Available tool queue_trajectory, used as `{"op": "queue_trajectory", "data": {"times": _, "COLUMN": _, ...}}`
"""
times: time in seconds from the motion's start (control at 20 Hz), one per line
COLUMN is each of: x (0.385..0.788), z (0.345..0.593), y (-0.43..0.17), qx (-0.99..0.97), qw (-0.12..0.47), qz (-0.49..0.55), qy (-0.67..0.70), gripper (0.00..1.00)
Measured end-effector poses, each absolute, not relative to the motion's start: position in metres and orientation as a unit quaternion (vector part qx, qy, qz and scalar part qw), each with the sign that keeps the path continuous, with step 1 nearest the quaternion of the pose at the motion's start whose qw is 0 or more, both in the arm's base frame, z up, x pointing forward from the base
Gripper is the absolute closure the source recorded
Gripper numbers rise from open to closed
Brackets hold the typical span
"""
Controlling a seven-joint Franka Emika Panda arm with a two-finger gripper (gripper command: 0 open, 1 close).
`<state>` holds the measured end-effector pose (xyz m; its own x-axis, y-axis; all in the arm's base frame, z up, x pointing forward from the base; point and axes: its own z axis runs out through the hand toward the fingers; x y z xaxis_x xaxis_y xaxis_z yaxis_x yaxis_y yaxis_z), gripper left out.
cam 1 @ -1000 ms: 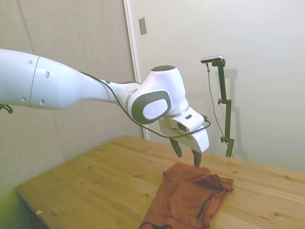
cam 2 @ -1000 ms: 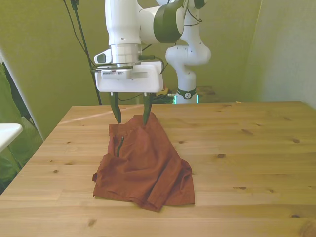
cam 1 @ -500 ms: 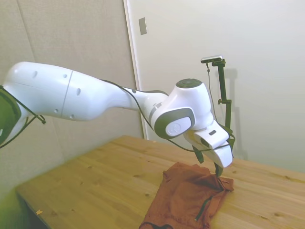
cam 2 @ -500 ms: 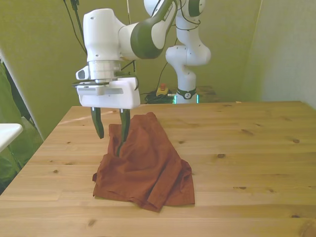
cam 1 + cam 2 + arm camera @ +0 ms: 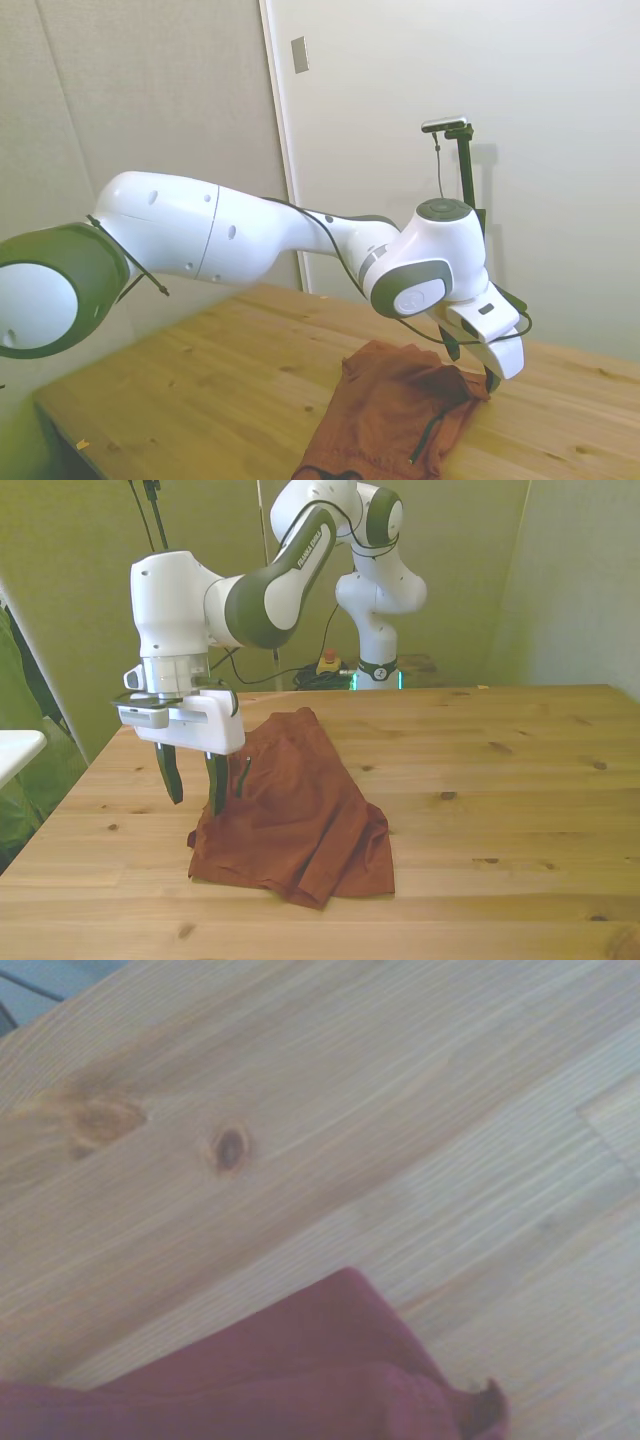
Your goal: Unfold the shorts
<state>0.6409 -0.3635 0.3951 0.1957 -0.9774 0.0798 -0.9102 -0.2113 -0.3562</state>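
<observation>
Gripper (image 5: 190, 787) is open, fingers pointing down with a moderate gap, nothing between them. In the front view one finger (image 5: 217, 784) sits over the edge of the shorts (image 5: 295, 815) on the front view's left, low against the cloth; can't tell if it actually touches. The other finger hangs over bare wood just beside that edge. In the side view the gripper (image 5: 470, 366) is low at the corner of the shorts (image 5: 390, 420) nearest the far edge of the bench. Shorts are rust-orange, lying crumpled and folded over on the bench (image 5: 500, 810), toward the front view's left half, roughly midway between the far and near edges. One layer is doubled over near the front edge, forming a thick bunched fold. A dark strip (image 5: 243, 776) runs down the cloth right beside the gripper; the same strip (image 5: 427, 436) shows in the side view. The wrist view shows a rounded corner of the shorts (image 5: 300, 1380) lying flat on light pine with a small dark knot (image 5: 230, 1148) nearby, blurry. White arm (image 5: 250, 595) reaches down from above the far-left part of the bench.
</observation>
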Motion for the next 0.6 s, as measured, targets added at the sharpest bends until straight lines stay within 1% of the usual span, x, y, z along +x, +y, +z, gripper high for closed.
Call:
{"op": "queue_trajectory", "data": {"times": 0.15, "x": 0.649, "z": 0.386, "y": -0.356, "qx": -0.77, "qw": 0.119, "qz": -0.135, "qy": 0.612, "gripper": 1.0}}
{"op": "queue_trajectory", "data": {"times": 0.6, "x": 0.649, "z": 0.371, "y": -0.352, "qx": -0.774, "qw": 0.118, "qz": -0.111, "qy": 0.612, "gripper": 1.0}}
